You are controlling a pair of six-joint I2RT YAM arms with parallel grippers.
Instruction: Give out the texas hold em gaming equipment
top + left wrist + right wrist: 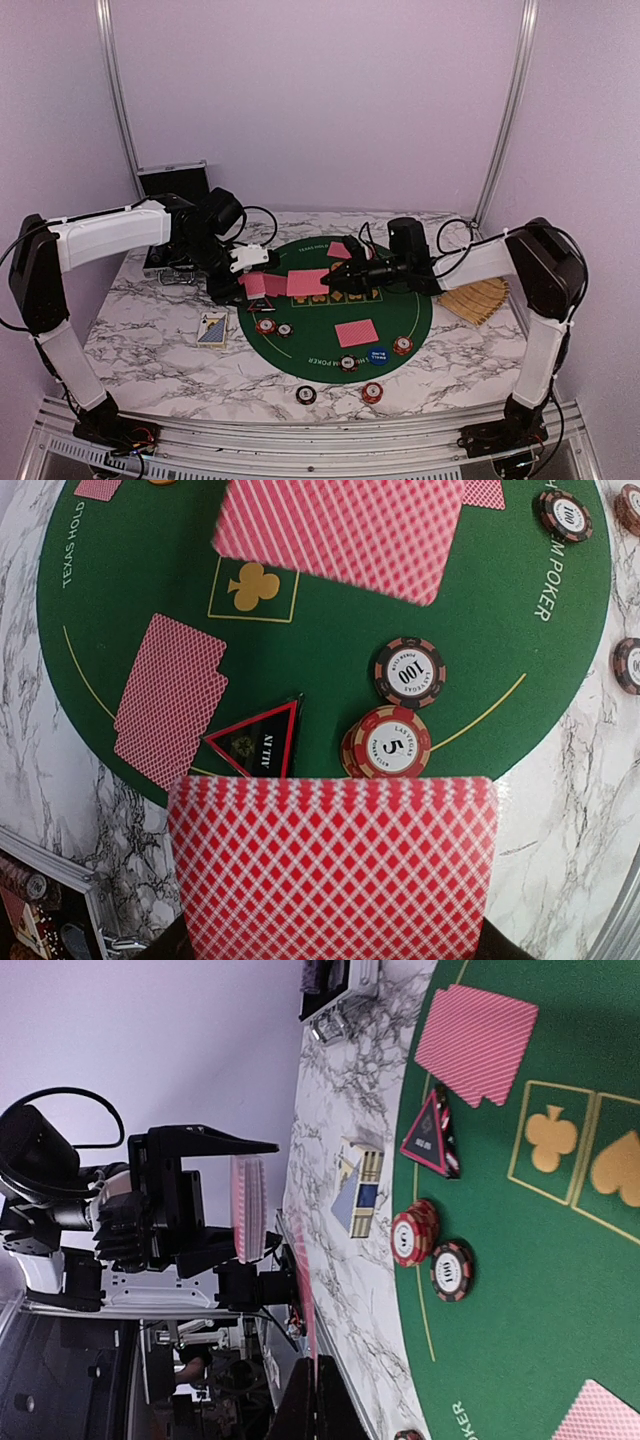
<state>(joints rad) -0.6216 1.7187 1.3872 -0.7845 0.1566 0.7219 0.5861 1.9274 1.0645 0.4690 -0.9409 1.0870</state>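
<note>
Pink-red-backed deck [330, 870] — white lattice print, edges squared — stands gripped between the closed left fingers [215, 1143], held in the air over the left edge of the round green mat [400, 310] on the marble counter [150, 340]. Just beside it, a single card [308, 283] with the same back hangs roughly level over the mat, pinched at one edge by the closed right fingers [337, 1418]; whether card and deck touch cannot be told. Beneath them on the felt lie two overlapping dealt cards [170, 700], a black triangular marker [258, 745] with a red border, and a dark poker chip marked 100 beside a small stack of red ones marked 5. More cards and chips ring the mat, a blue button [377, 354] rests near its front rim, and two chips sit off it on the counter.
</note>
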